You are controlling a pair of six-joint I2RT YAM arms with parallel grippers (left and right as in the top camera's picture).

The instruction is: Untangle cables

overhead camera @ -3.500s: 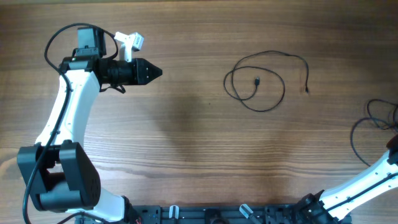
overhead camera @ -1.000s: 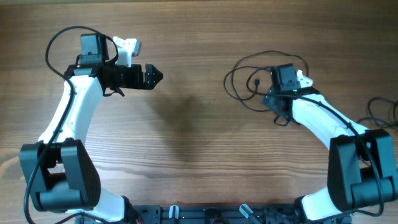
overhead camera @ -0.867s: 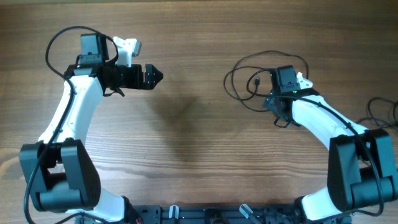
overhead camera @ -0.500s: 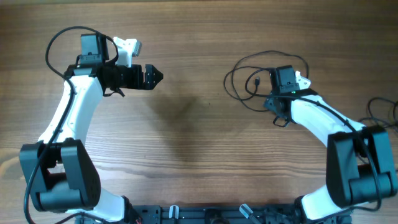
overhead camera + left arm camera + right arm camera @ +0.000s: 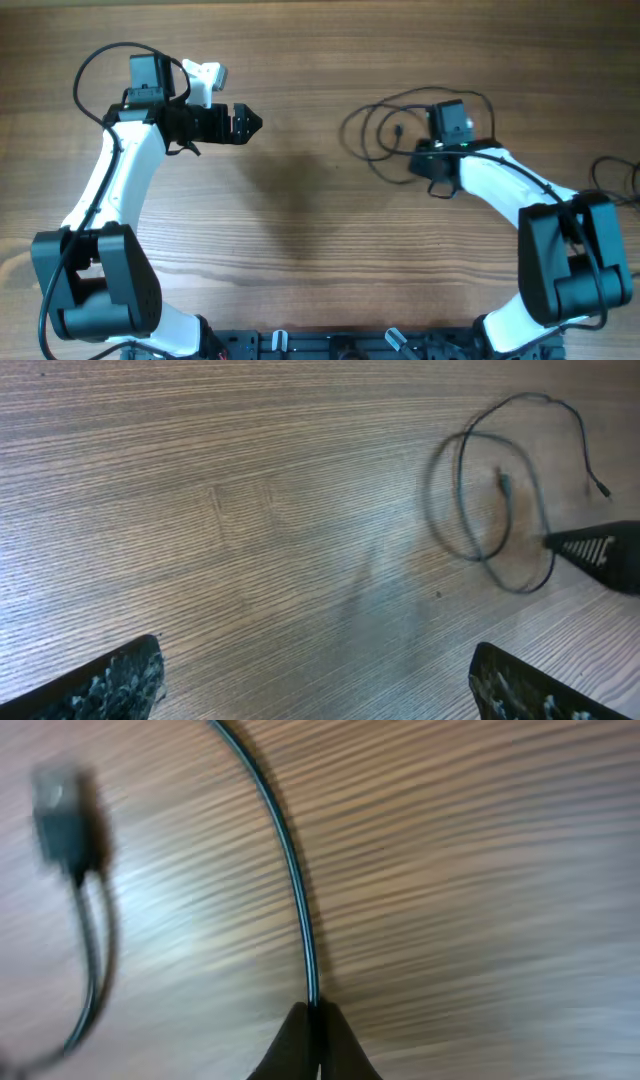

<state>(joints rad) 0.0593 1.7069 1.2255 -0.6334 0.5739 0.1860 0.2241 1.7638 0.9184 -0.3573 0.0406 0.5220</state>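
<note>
right hand (image 5: 314, 1017) clenched on looped cable (image 5: 290, 870); left hand (image 5: 315, 688) released, second cable (image 5: 600, 162) aside.

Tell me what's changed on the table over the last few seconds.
The right pincer swung in from the right edge, closed on the black cable and dragged its loops leftward. The left pincer hardly moved from its spot.

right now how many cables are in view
2: thin black looped cable pinched in the right fingers, a second black cable at the overhead view's right edge, partly cut off
</note>
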